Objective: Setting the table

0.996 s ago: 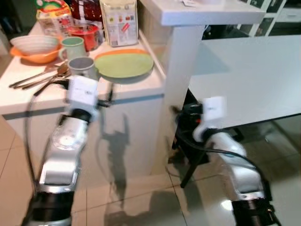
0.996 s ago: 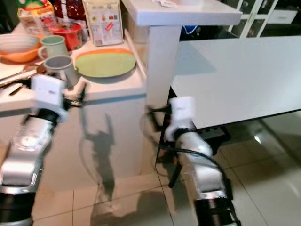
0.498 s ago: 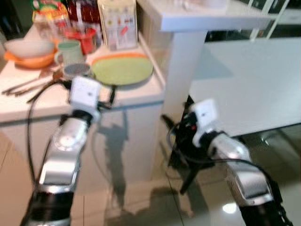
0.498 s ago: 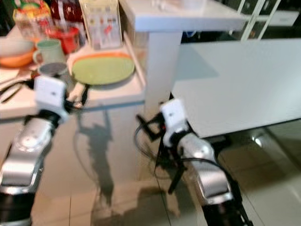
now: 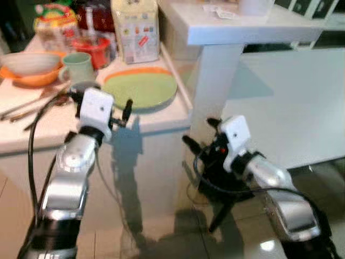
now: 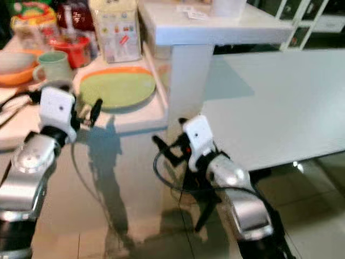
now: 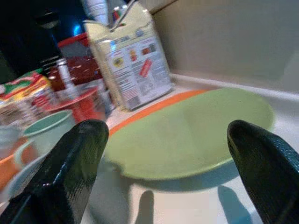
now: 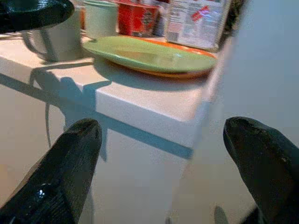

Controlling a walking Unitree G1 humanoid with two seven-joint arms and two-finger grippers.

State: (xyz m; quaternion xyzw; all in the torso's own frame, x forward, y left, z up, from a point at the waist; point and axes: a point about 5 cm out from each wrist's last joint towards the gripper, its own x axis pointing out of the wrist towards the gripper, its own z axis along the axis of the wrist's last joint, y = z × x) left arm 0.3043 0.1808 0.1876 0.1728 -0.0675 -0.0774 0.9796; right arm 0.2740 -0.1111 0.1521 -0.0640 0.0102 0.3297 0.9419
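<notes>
Two grippers raised, both spread wide and empty. Green plate (image 5: 139, 90) lies flat on the counter (image 5: 156, 116), atop an orange one, beside the mug (image 5: 75, 66). My left gripper (image 5: 123, 111) hovers at the counter edge, touching nothing; my right gripper (image 5: 200, 135) hangs lower. Advice: slide one finger under the rim, grip level.

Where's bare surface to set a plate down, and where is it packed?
The white table, right of the white pillar, is bare across its top. The counter is crowded: green plate, mugs, stacked bowls, cutlery and boxes at the back. Its only free strip is the front edge by the left tool. Right tool sits below the counter.
</notes>
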